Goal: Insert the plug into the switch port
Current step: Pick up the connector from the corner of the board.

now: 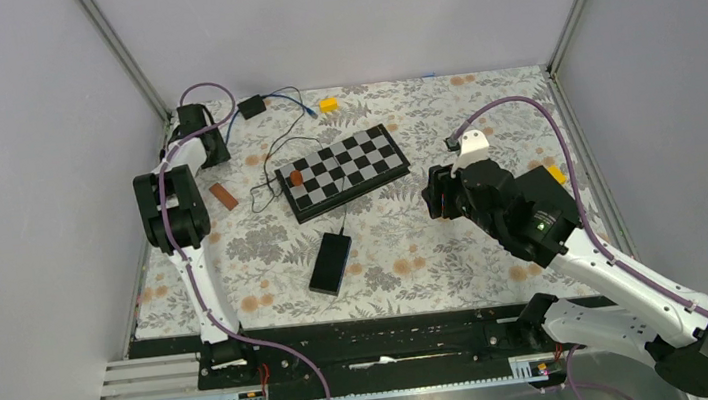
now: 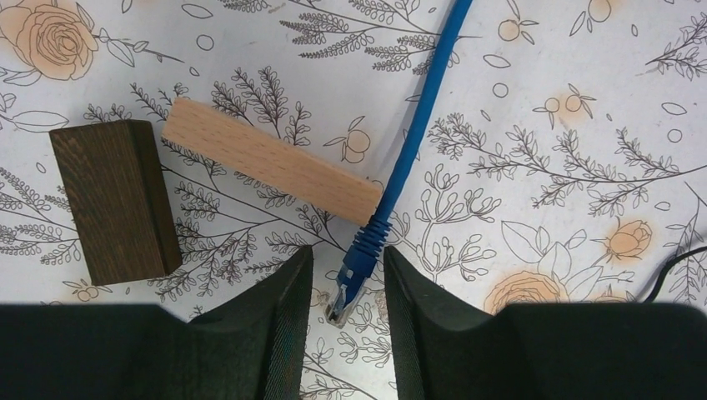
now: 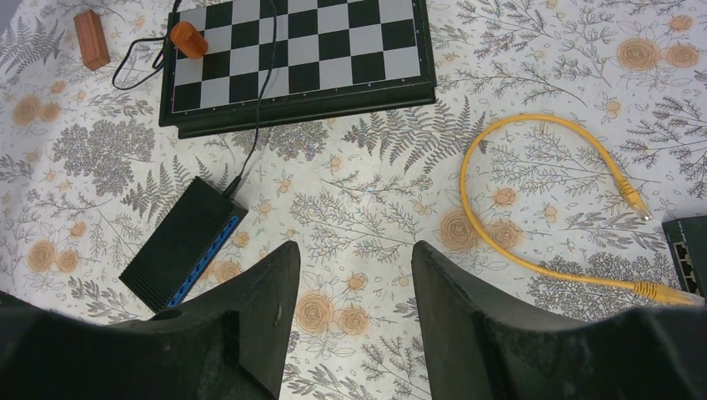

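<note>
A blue cable (image 2: 421, 117) ends in a clear plug (image 2: 346, 292) that lies flat on the flowered cloth. My left gripper (image 2: 346, 283) straddles that plug, one finger on each side. Its right finger almost touches the blue boot, and a gap shows on the left. The jaws are open and the plug rests on the cloth. The black switch (image 3: 179, 246), with a blue port face, lies in front of the chessboard (image 1: 341, 169) and also shows in the top view as the switch (image 1: 330, 263). My right gripper (image 3: 354, 275) hovers open over bare cloth to the right of the switch, holding nothing.
A dark wooden block (image 2: 117, 200) and a light wooden block (image 2: 271, 162) lie just beyond my left fingers. A yellow cable (image 3: 534, 183) loops on the right beside another black device (image 3: 688, 246). An orange piece (image 3: 189, 39) stands on the chessboard. A small black box (image 1: 252, 105) sits at the back.
</note>
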You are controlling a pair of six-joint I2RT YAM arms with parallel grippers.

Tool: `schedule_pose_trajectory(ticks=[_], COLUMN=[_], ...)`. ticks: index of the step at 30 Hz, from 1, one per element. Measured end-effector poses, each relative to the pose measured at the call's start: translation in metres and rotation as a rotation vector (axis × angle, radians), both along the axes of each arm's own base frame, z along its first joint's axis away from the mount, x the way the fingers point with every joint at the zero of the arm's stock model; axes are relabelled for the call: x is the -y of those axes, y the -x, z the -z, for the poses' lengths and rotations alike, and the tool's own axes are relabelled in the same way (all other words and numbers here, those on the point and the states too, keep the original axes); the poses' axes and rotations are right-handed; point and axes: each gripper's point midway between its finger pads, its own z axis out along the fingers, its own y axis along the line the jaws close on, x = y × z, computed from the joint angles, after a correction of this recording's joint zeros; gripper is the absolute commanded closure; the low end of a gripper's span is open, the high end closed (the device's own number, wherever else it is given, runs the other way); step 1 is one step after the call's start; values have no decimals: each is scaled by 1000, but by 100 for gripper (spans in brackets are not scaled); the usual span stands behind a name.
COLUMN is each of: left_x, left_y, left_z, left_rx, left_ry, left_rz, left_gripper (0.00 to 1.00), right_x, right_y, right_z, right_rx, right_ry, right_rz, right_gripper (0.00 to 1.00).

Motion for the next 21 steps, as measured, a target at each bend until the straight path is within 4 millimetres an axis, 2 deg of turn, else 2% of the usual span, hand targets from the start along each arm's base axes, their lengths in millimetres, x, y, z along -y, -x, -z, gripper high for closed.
schedule_pose_trajectory(ticks=[3,11,18,21], left_x=[2,5,9,14], left_y=[0,-2,-3,4], left_z=[0,0,0,-2], left_rx=[0,14,32,44], left_ry=[11,33,56,70], left_rz=[6,6,4,-18], left_gripper=[69,100,100,100], right_x=[0,1,1,2], right_y=[0,1,2,2], right_z=[0,-1,1,3], right_rx=[1,1,-1,-4], right_ry=[-2,-7,-6,-6], right_rz=[0,2,2,3], right_gripper=[41,41,41,41])
